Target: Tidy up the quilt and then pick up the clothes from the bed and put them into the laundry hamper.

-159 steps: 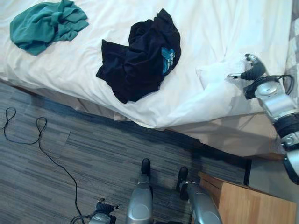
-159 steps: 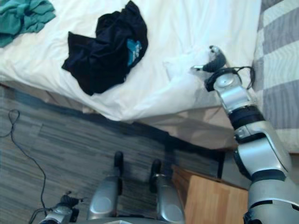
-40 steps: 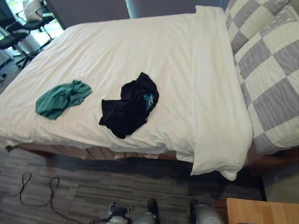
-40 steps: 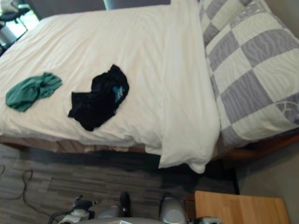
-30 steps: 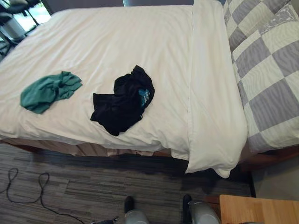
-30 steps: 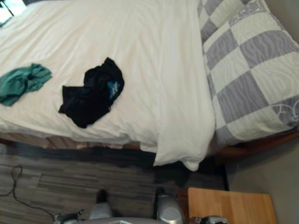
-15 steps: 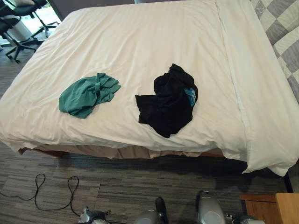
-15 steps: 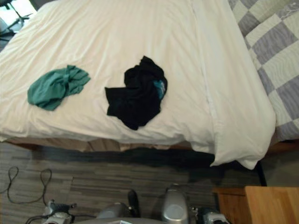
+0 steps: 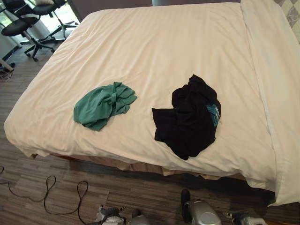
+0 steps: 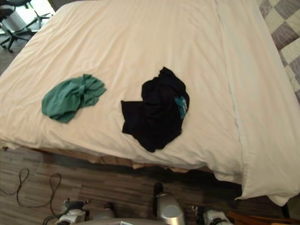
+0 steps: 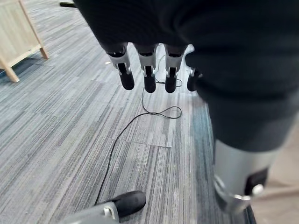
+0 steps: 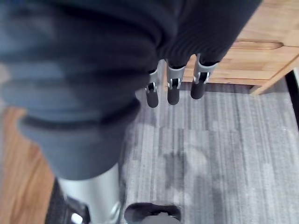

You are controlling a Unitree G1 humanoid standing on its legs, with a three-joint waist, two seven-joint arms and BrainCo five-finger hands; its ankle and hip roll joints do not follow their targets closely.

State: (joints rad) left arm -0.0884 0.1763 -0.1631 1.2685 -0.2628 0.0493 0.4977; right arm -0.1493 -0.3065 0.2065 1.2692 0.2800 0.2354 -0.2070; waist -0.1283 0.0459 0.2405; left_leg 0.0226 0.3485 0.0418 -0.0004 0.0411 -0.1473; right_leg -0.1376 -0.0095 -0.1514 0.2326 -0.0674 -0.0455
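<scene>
Near bed edge [image 9: 140, 165]: green garment [image 9: 102, 105], black garment [image 9: 190, 118].

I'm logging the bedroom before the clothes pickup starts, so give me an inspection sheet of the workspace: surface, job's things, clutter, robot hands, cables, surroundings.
Surface: white quilt spread flat over the bed, its folded edge hanging over the near corner.
Job's things: crumpled green garment and crumpled black garment with a teal print lie apart on the quilt; a laundry hamper: nothing seen.
Clutter: nothing seen.
Robot hands: left robot hand and right robot hand hang over the floor, fingers straight, holding nothing.
Cables: black cable lying in loops on the floor near the bed.
Surroundings: grey striped carpet, black office chairs, grey-checked pillow, wooden cabinet.
</scene>
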